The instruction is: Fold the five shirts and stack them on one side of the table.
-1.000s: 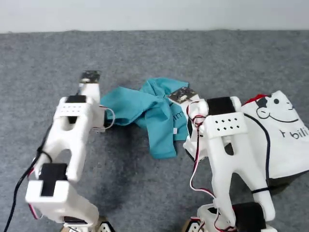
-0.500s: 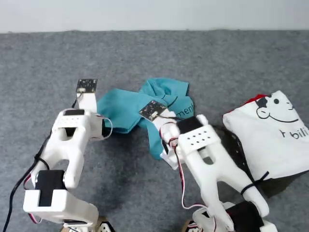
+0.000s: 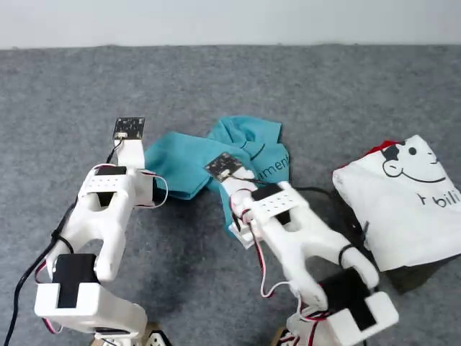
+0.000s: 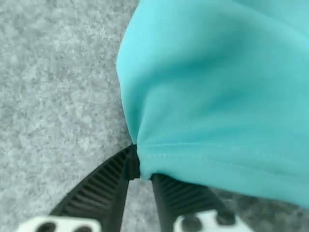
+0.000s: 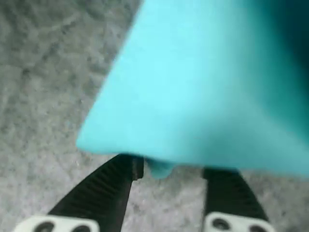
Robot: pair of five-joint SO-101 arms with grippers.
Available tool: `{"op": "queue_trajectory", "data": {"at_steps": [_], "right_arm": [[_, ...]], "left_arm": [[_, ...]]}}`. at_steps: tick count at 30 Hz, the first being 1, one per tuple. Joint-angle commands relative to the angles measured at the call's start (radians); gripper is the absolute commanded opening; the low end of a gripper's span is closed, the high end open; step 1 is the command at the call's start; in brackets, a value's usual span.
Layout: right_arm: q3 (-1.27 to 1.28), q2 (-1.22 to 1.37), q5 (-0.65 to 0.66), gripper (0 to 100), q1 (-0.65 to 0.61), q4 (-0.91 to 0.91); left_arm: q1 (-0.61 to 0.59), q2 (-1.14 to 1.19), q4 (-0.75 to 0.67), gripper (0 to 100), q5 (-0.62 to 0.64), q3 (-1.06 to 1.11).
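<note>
Your left gripper [image 4: 140, 166] is pinched tight on the hem of the teal shirt [image 3: 189, 164], which lies crumpled at the centre of the high view on the grey table [image 3: 346, 94]. Your right gripper [image 5: 175, 173] is part-open and closing, with a corner of teal cloth hanging between its fingers [image 5: 108, 188]. Dark lettering crosses the teal shirt's right part. A white shirt [image 3: 407, 216] at the right edge carries a black cartoon figure and lettering. The wrist views give you finger contact; the high view gives the lay of both shirts.
</note>
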Motion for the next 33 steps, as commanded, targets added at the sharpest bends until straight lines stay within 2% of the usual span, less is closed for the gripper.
{"op": "queue_trajectory", "data": {"at_steps": [1, 9, 14, 18, 22, 26, 33], "right_arm": [[-0.058, 0.085, -0.003, 1.3, -0.077, -0.002], [-0.08, 0.077, 0.0, 1.0, -0.018, 0.018], [-0.135, -0.042, 0.074, 1.0, 0.067, 0.168], [-0.249, -0.191, 0.078, 1.0, 0.196, 0.329], [-0.374, -0.329, 0.081, 1.0, 0.36, 0.47], [-0.474, -0.437, 0.083, 1.0, 0.483, 0.556], [-0.623, -0.59, 0.081, 1.0, 0.504, 0.642]], "left_arm": [[-0.006, -0.043, -0.011, 1, 0.003, -0.002], [-0.006, -0.043, -0.011, 1, 0.003, -0.002], [-0.008, -0.043, -0.011, 1, 0.003, -0.004], [-0.015, -0.068, 0.005, 1, 0.005, -0.036], [-0.044, -0.199, 0.164, 1, 0.006, -0.148], [-0.097, -0.37, 0.264, 1, 0.003, -0.252], [-0.11, -0.651, 0.279, 1, 0.002, -0.278]]}}
